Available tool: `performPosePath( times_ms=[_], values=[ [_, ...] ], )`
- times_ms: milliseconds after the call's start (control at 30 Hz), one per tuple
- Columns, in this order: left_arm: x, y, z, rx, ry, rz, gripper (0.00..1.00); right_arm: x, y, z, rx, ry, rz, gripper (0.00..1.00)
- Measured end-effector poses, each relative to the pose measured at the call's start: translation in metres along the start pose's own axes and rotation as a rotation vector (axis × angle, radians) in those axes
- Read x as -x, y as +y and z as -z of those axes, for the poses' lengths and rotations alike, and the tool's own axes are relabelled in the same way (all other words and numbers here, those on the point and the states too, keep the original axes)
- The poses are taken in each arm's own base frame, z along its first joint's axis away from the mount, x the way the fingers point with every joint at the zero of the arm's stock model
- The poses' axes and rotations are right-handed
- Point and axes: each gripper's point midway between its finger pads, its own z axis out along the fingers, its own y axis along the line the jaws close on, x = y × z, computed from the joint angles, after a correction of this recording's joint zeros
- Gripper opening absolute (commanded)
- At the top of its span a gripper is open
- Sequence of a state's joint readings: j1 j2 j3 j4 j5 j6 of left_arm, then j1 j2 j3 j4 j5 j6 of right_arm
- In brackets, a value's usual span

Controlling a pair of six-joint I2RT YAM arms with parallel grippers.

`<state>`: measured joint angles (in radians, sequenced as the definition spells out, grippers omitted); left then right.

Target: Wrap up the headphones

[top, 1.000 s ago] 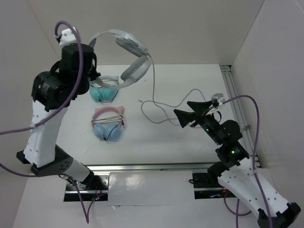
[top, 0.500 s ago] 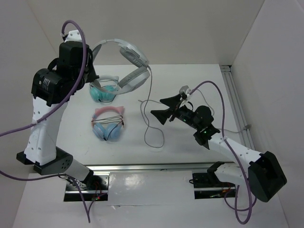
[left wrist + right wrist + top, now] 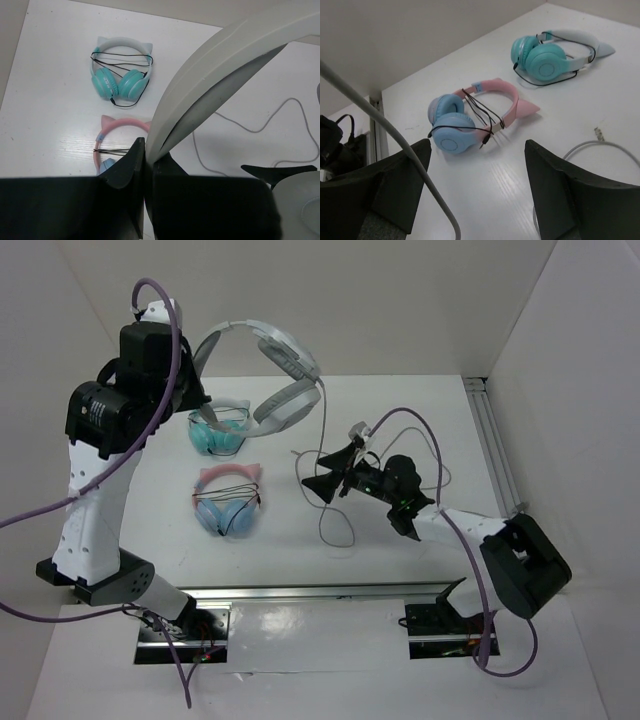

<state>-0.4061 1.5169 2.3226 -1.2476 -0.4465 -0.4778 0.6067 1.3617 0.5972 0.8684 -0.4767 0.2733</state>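
My left gripper [image 3: 200, 368] is shut on the wide headband [image 3: 210, 75] of the light grey-white headphones [image 3: 270, 350] and holds them high over the back of the table. The jaws [image 3: 146, 155] pinch the band's edge. The thin grey cable [image 3: 321, 440] hangs from an ear cup to the table and loops there [image 3: 338, 530]. My right gripper [image 3: 331, 469] is open, well above the table, right at the hanging cable. In the right wrist view the cable [image 3: 395, 132] crosses in front of the left finger [image 3: 395, 185]; the gripper [image 3: 477, 160] holds nothing. The cable's plug [image 3: 598, 133] lies on the table.
A teal pair with a white band [image 3: 218, 430] lies at the back left, also in the left wrist view [image 3: 120, 75] and the right wrist view [image 3: 550, 55]. A pink-banded pair with blue cups [image 3: 228, 502] lies nearer. A metal rail [image 3: 495, 440] runs along the right edge.
My right arm has reached left across the table to the hanging cable, fingers still open. The cable's loops on the table have shifted left. The left arm has barely moved.
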Motion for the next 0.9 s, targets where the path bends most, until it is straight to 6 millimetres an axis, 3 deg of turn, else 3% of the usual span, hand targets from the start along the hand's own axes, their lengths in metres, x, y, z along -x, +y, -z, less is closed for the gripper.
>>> performPosePath(
  times_ms=[167, 267, 300, 333, 400, 567, 667, 700, 733, 900],
  values=[
    [0.001, 0.005, -0.003, 0.011, 0.004, 0.012, 0.0, -0.02, 0.005, -0.008, 0.027, 0.033, -0.036, 0.62],
    [0.004, 0.012, -0.005, 0.03, -0.001, 0.028, 0.0, -0.02, 0.008, -0.007, 0.036, 0.022, -0.034, 0.58],
    [0.005, 0.014, -0.006, 0.035, -0.003, 0.035, 0.0, -0.023, 0.009, -0.006, 0.037, 0.022, -0.035, 0.51],
    [0.006, 0.015, -0.007, 0.04, -0.006, 0.044, 0.0, -0.027, 0.008, -0.004, 0.033, 0.028, -0.041, 0.33],
    [0.006, 0.017, -0.01, 0.045, -0.008, 0.061, 0.0, -0.037, 0.006, -0.003, 0.024, 0.043, -0.061, 0.22],
    [0.003, 0.024, -0.02, 0.068, 0.008, 0.071, 0.0, -0.068, -0.002, -0.001, -0.005, 0.108, -0.124, 0.22],
    [0.001, 0.029, -0.024, 0.081, 0.015, 0.076, 0.0, -0.073, 0.002, -0.001, -0.009, 0.117, -0.134, 0.29],
    [0.001, 0.031, -0.025, 0.088, 0.014, 0.08, 0.0, -0.073, 0.003, -0.002, -0.011, 0.116, -0.132, 0.25],
    [0.001, 0.033, -0.026, 0.094, 0.015, 0.082, 0.0, -0.074, 0.005, -0.003, -0.013, 0.117, -0.131, 0.01],
    [-0.009, 0.045, -0.039, 0.159, 0.029, 0.07, 0.0, -0.076, 0.006, 0.001, -0.121, 0.14, -0.103, 0.0]
  ],
)
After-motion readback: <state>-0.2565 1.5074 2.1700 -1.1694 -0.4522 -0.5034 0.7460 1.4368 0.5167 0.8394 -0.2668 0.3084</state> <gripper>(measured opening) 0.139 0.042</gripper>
